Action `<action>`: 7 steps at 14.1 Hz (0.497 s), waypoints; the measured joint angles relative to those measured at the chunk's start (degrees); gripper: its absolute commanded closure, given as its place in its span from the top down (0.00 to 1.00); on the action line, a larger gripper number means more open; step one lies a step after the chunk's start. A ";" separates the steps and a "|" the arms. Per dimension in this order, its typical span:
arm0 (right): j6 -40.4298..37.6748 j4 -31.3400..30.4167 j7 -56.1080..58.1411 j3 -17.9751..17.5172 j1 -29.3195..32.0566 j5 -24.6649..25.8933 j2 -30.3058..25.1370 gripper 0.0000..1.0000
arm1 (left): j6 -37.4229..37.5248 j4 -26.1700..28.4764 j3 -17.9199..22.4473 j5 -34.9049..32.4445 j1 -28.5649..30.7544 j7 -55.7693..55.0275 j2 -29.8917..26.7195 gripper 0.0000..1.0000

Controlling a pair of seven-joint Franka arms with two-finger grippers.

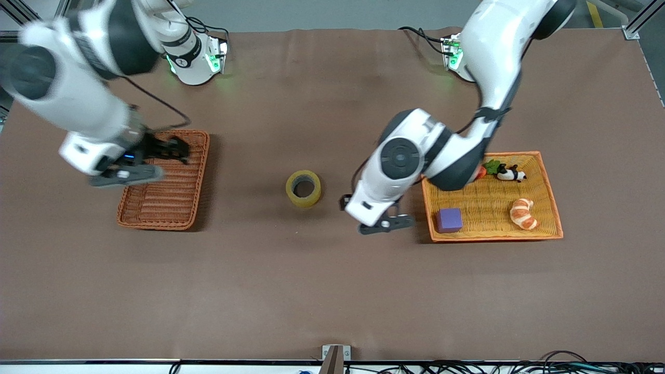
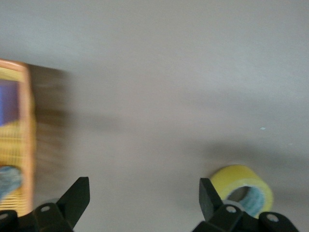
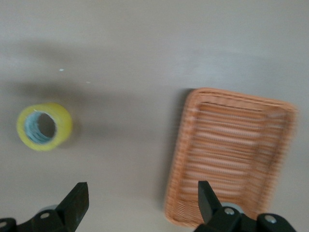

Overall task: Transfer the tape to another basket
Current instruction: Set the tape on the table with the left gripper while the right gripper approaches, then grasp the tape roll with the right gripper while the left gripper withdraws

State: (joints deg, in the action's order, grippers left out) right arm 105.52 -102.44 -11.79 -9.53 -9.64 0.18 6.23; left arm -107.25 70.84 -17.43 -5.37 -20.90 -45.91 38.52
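The tape point(image 1: 303, 188) lies flat on the bare brown bench point(image 1: 311, 291), between the tray point(image 1: 540, 231) and the basket point(image 1: 163, 213). The left hand point(image 1: 387, 222) hovers beside the tray, spread wide and empty. The right hand point(image 1: 169, 150) hangs over the basket, also wide and empty; it should probably centre over the ring and pinch its wall. Grey floor borders the bench.

Yellowish tape point(image 1: 303, 188), reddish-brown woven basket point(image 1: 165, 182), orange-yellow woven tray point(image 1: 491, 197) holding a purple cube point(image 1: 449, 219).
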 measured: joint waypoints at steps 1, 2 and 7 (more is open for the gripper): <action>3.86 -2.38 -3.65 -2.68 -0.19 0.00 1.31 1.00 | 0.42 2.52 0.00 -0.02 2.01 2.73 -2.64 1.00; 7.44 -3.98 -7.02 -5.03 -0.54 0.00 3.09 1.00 | 0.67 5.37 0.05 -0.02 3.92 5.43 -5.28 1.00; 22.13 -5.42 -18.41 -9.07 -5.22 0.11 15.49 1.00 | 0.63 17.53 0.48 0.00 14.14 16.25 -16.62 1.00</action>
State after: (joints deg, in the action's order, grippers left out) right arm 127.64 -107.86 -30.20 -18.60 -14.86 0.28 21.72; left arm -106.61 88.38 -16.95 -5.37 -6.76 -29.66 21.91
